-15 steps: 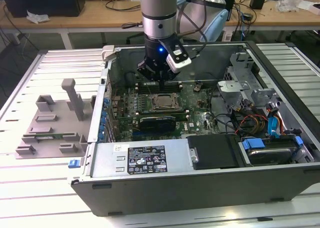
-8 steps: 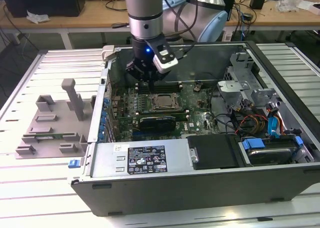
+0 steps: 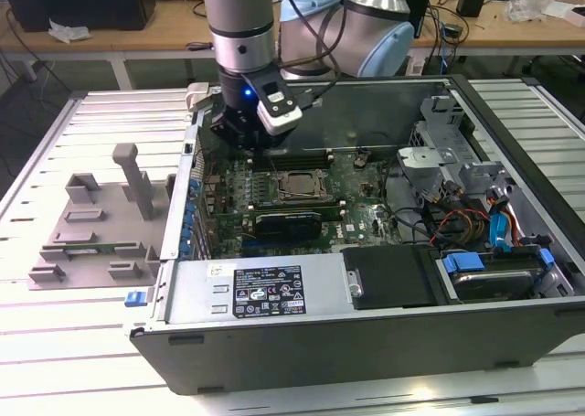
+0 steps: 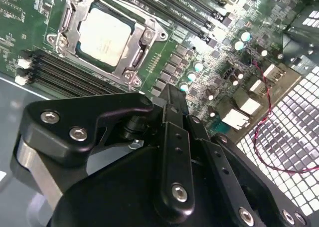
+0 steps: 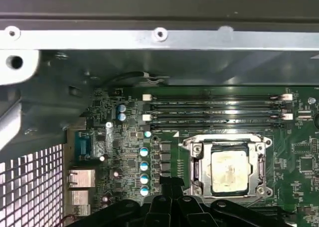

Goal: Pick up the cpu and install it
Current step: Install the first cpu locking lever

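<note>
The cpu (image 5: 229,172) lay flat inside the socket (image 5: 193,163), a square of dull silvery metal with a blotchy top, ringed by the socket's bright steel frame. The end effector (image 5: 172,186), matte black with round screw heads, hung just off the socket's edge, looking closed up and empty. A push down from there, I reckoned, could scrape the glossy green motherboard (image 5: 281,152) or clip the small upright capacitors (image 5: 144,164) beside the socket. A chip sitting askew might crush pins.

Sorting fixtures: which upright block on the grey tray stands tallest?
The slim post with the wider top; the other blocks are all low and squat.
</note>
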`<state>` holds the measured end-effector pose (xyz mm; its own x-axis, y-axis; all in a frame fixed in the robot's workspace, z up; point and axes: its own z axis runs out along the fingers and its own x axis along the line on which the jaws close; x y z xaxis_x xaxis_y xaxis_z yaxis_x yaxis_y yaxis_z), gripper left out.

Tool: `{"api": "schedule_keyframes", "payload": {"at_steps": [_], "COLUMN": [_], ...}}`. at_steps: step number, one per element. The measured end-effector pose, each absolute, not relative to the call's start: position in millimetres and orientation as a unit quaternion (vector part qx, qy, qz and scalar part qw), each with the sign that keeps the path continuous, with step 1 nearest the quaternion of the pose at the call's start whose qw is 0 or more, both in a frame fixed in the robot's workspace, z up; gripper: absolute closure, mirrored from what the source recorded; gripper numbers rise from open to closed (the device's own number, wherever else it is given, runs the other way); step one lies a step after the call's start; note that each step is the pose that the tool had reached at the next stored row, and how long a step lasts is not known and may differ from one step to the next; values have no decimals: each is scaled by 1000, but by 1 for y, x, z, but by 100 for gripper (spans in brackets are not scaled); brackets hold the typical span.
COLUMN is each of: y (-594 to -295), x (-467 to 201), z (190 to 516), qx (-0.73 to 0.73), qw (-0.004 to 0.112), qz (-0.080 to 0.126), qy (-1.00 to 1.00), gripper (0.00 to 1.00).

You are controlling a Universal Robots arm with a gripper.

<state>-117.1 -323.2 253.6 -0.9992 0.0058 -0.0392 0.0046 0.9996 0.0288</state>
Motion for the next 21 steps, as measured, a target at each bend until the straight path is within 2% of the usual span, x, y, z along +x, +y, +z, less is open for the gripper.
{"api": "schedule_keyframes", "payload": {"at_steps": [4,10,14,21], "y": [-323,-323,-323,-323], "x": [-124,-125,-125,-110], "z": [254,254,254,254], "qx": [3,4,5,5], "qw": [20,19,19,18], "qz": [26,88,119,120], "qy": [999,996,993,993], "gripper": [89,89,89,89]}}
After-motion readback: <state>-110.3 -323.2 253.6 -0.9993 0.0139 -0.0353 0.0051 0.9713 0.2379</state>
